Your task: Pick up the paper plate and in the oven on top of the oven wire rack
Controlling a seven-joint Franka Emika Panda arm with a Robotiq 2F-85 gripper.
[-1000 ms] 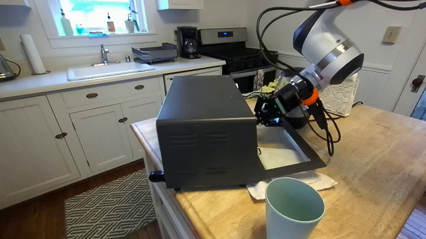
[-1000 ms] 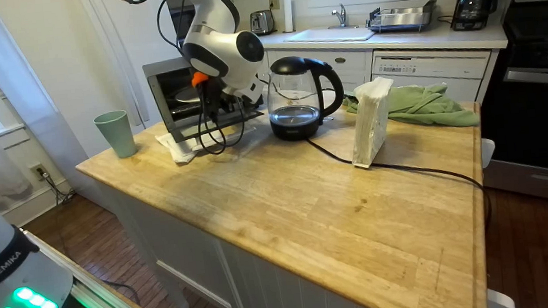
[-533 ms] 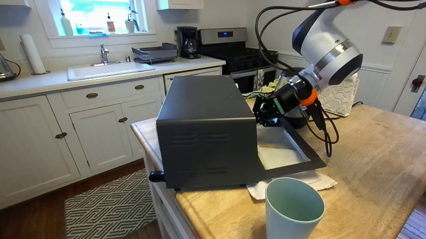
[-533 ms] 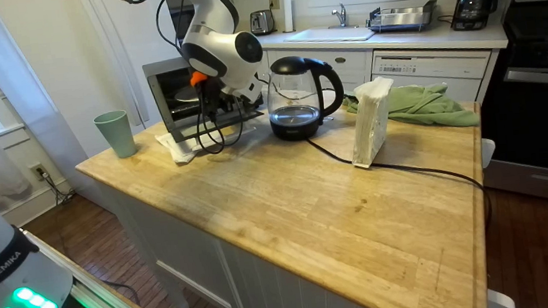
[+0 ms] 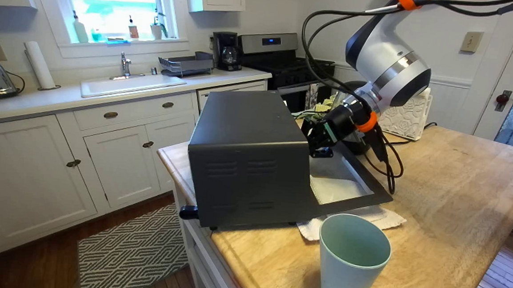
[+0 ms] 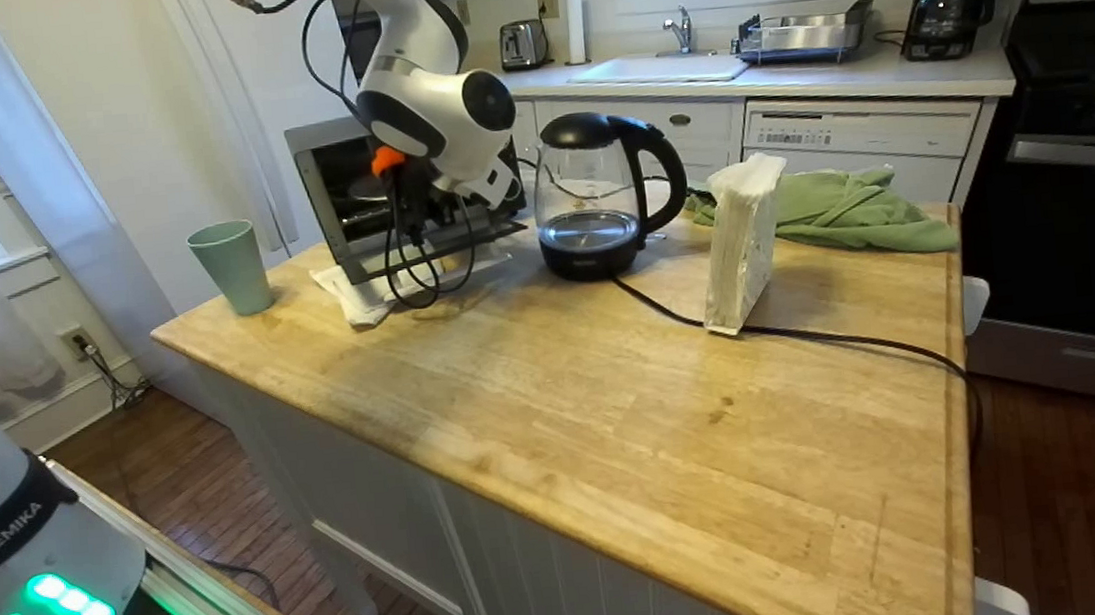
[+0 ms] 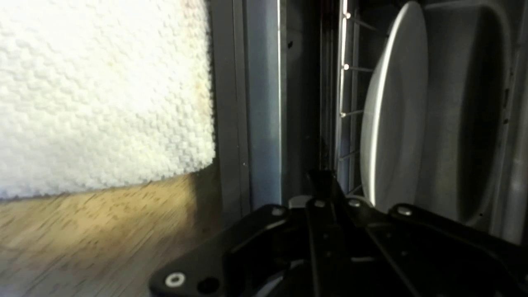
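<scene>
Looks nearly done: find the paper plate [image 7: 398, 111] on the wire rack [image 7: 342, 90] inside the oven [image 5: 253, 121], along the edge of the table [image 5: 464, 174], see the gripper [image 7: 324, 179] pinched narrow, apparently on nothing, and expect just a retreat left!

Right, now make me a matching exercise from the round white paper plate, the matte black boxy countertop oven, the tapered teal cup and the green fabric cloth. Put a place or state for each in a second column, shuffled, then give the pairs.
Things
1. Round white paper plate
2. Matte black boxy countertop oven
3. Tapered teal cup
4. Green fabric cloth

Places and states
A. Standing upright, open end up
B. Bunched up on the wooden tabletop
C. Inside the oven, over its metal wire rack
D. Dark-framed door lowered open

Pairs: 1-C, 2-D, 3-A, 4-B
</scene>
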